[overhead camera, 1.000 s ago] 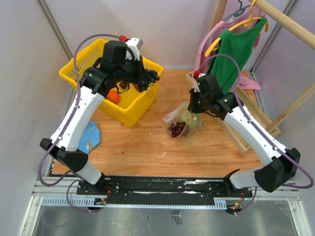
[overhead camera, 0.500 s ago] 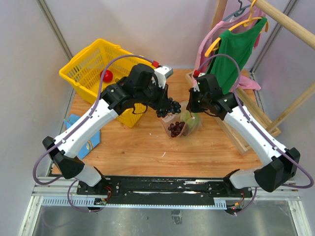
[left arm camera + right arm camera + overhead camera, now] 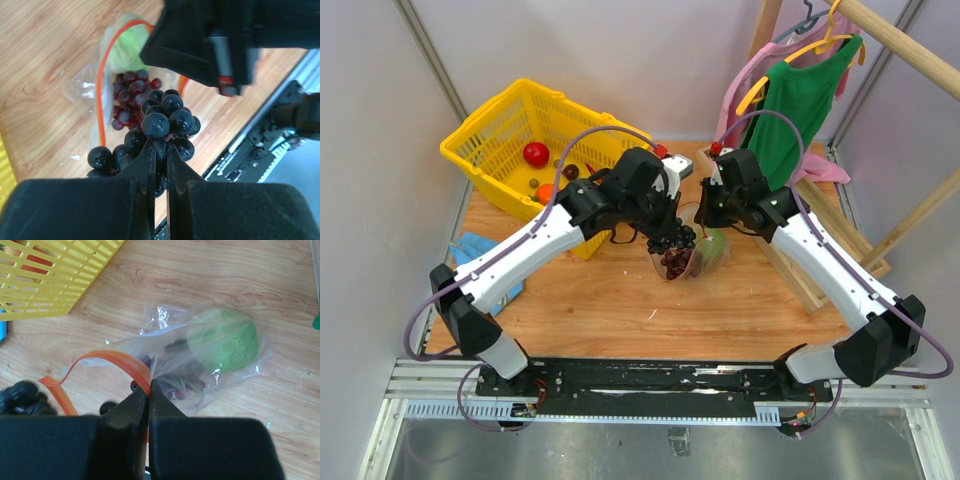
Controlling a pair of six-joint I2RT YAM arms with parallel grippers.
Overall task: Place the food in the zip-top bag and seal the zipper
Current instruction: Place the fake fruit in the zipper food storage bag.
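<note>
The clear zip-top bag [image 3: 698,252] lies mid-table with a light-green ball [image 3: 714,246] and a reddish grape bunch [image 3: 677,263] inside. My right gripper [image 3: 149,382] is shut on the red-orange zipper [image 3: 110,359] and holds the mouth lifted. My left gripper [image 3: 161,146] is shut on a dark purple grape bunch [image 3: 162,122], which hangs just above the bag's mouth [image 3: 102,100]. In the top view that bunch [image 3: 672,236] hangs beside the right gripper [image 3: 703,218]. A red round fruit [image 3: 536,154] and an orange [image 3: 548,190] lie in the yellow basket [image 3: 495,115].
The yellow mesh basket stands at the back left, its corner [image 3: 50,275] close to the bag. A blue cloth [image 3: 470,250] lies at the left edge. A wooden rack with a green shirt [image 3: 800,100] and a wooden frame [image 3: 820,290] line the right side.
My left arm has swung from the basket to the right, carrying the dark grape bunch to just above the bag's mouth. The right gripper has kept its hold on the zipper strip.
</note>
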